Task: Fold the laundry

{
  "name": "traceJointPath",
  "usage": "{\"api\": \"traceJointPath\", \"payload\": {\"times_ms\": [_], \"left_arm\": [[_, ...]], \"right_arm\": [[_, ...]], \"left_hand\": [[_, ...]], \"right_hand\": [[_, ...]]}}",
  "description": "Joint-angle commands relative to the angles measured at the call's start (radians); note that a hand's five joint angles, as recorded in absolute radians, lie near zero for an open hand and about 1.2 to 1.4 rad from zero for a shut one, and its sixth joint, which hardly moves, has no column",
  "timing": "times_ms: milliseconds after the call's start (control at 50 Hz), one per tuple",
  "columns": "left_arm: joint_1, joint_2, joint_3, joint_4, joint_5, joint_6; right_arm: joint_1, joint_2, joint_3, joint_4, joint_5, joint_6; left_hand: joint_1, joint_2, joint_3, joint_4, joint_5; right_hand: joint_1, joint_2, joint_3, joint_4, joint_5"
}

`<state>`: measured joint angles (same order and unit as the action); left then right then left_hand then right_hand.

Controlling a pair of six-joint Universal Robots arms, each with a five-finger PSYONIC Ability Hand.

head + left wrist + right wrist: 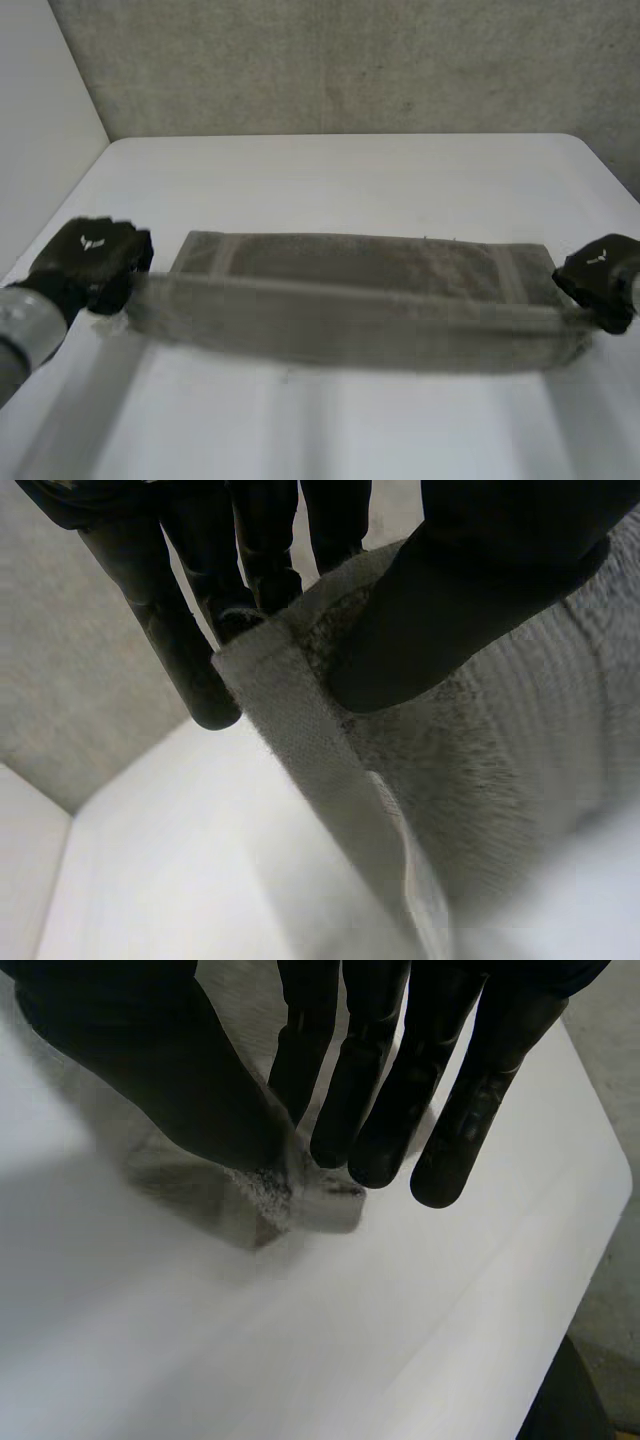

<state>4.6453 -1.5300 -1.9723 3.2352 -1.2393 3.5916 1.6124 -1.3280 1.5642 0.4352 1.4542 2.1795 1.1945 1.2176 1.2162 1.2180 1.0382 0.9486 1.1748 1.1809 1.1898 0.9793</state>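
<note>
1. Head view: the grey towel (360, 270) lies across the middle of the white table (350, 170), with its long axis running from 9 o'clock to 3 o'clock. The left hand (95, 262) is at the towel's 9 o'clock end and the right hand (600, 278) at its 3 o'clock end, each on a near corner. The near long edge is raised off the table and stretched between them as a taut band. The far half lies flat toward 12 o'clock. Neither hand is nearer than the other, since each has its own end. The fold looks to turn on carrying that raised edge toward 12 o'clock, square to the long axis, with both ends level.

2. Left wrist view: the thumb (480, 590) presses the hemmed corner of the towel against the fingers (190, 650) behind it, a firm pinch. The cloth hangs away under the palm, and bare table lies beyond the fingertips.

3. Right wrist view: the thumb (190, 1090) and the nearest finger close on a small tip of the towel's corner, just at the fingertips. The other fingers (455, 1110) hang straight beside it and touch nothing. The grip looks thin, so the corner could slip.
</note>
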Motion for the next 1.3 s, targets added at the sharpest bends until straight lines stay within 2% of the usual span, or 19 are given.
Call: {"api": "traceJointPath", "payload": {"times_ms": [20, 140, 260, 500, 520, 540, 560, 580, 600, 620, 640, 660, 680, 820, 860, 960, 1120, 1220, 1300], "left_arm": [[-0.097, -0.335, 0.225, 0.156, -0.018, 0.002], [-0.122, -0.537, 0.412, 0.173, -0.057, -0.005], [-0.126, -0.644, 0.529, 0.204, -0.066, -0.005], [-0.157, -0.818, 0.727, 0.215, -0.071, -0.002], [-0.163, -0.825, 0.731, 0.216, -0.069, -0.001], [-0.163, -0.825, 0.731, 0.216, -0.069, -0.001], [-0.168, -0.828, 0.734, 0.218, -0.069, -0.001], [-0.174, -0.828, 0.737, 0.218, -0.071, 0.001], [-0.174, -0.828, 0.737, 0.218, -0.071, 0.001], [-0.178, -0.828, 0.744, 0.219, -0.072, 0.003], [-0.178, -0.828, 0.744, 0.219, -0.072, 0.003], [-0.180, -0.826, 0.753, 0.219, -0.081, 0.003], [-0.183, -0.820, 0.763, 0.218, -0.095, 0.001], [-0.183, -0.730, 0.765, 0.206, -0.169, -0.025], [-0.183, -0.690, 0.756, 0.201, -0.180, -0.051], [-0.171, -0.497, 0.632, 0.187, -0.189, -0.200], [-0.166, -0.300, 0.397, 0.201, -0.181, -0.313], [-0.168, -0.253, 0.302, 0.202, -0.183, -0.350], [-0.166, -0.251, 0.267, 0.202, -0.186, -0.359]], "right_arm": [[0.078, 0.228, -0.195, -0.087, 0.086, 0.114], [0.115, 0.343, -0.302, -0.203, 0.136, 0.134], [0.147, 0.437, -0.363, -0.350, 0.149, 0.132], [0.165, 0.589, -0.513, -0.392, 0.207, 0.123], [0.172, 0.598, -0.521, -0.394, 0.209, 0.123], [0.172, 0.598, -0.521, -0.394, 0.209, 0.123], [0.175, 0.602, -0.529, -0.395, 0.213, 0.125], [0.175, 0.601, -0.539, -0.398, 0.224, 0.132], [0.175, 0.601, -0.539, -0.398, 0.224, 0.132], [0.175, 0.598, -0.556, -0.407, 0.238, 0.138], [0.176, 0.590, -0.572, -0.427, 0.250, 0.152], [0.176, 0.590, -0.572, -0.428, 0.250, 0.152], [0.176, 0.576, -0.578, -0.452, 0.261, 0.175], [0.164, 0.446, -0.541, -0.521, 0.265, 0.292], [0.161, 0.345, -0.486, -0.530, 0.256, 0.330], [0.161, 0.222, -0.397, -0.518, 0.220, 0.361], [0.150, 0.118, -0.207, -0.396, 0.128, 0.365], [0.097, 0.079, -0.087, -0.322, 0.071, 0.368], [0.075, 0.078, -0.007, -0.346, 0.029, 0.368]], "left_hand": [[0.202, 0.179, 0.180, 0.178, 0.184], [0.202, 0.179, 0.180, 0.178, 0.184], [0.202, 0.179, 0.180, 0.178, 0.184], [0.202, 0.179, 0.180, 0.178, 0.184], [0.202, 0.179, 0.180, 0.178, 0.184], [0.202, 0.179, 0.180, 0.178, 0.184], [0.074, 0.051, 0.053, 0.051, 0.056], [-0.235, -0.258, -0.257, -0.259, -0.253], [-0.238, -0.261, -0.260, -0.262, -0.256], [-0.570, -0.593, -0.591, -0.593, -0.588], [-0.573, -0.596, -0.595, -0.596, -0.591], [-0.852, -0.875, -0.874, -0.875, -0.870], [-1.020, -1.043, -1.042, -1.044, -1.038], [-1.020, -1.043, -1.042, -1.044, -1.038], [-1.020, -1.043, -1.042, -1.044, -1.038], [-1.020, -1.043, -1.042, -1.044, -1.038], [-1.020, -1.043, -1.042, -1.044, -1.038], [-1.020, -1.043, -1.042, -1.044, -1.038], [-1.020, -1.043, -1.042, -1.044, -1.038]], "right_hand": [[0.448, 0.221, 0.215, 0.207, 0.242], [0.448, 0.221, 0.215, 0.207, 0.242], [0.448, 0.221, 0.215, 0.207, 0.242], [0.448, 0.221, 0.215, 0.207, 0.242], [0.309, 0.083, 0.077, 0.068, 0.104], [0.308, 0.082, 0.076, 0.067, 0.103], [0.055, -0.171, -0.177, -0.186, -0.150], [-0.006, -0.232, -0.238, -0.247, -0.211], [-0.006, -0.233, -0.239, -0.247, -0.212], [-0.155, -0.381, -0.387, -0.396, -0.360], [-0.476, -0.702, -0.708, -0.717, -0.681], [-0.479, -0.705, -0.711, -0.720, -0.684], [-0.774, -1.000, -1.006, -1.015, -0.979], [-0.774, -1.000, -1.006, -1.015, -0.979], [-0.774, -1.000, -1.006, -1.015, -0.979], [-0.774, -1.000, -1.006, -1.015, -0.979], [-0.774, -1.000, -1.006, -1.015, -0.979], [-0.774, -1.000, -1.006, -1.015, -0.979], [-0.761, -0.987, -0.993, -1.002, -0.966]]}}
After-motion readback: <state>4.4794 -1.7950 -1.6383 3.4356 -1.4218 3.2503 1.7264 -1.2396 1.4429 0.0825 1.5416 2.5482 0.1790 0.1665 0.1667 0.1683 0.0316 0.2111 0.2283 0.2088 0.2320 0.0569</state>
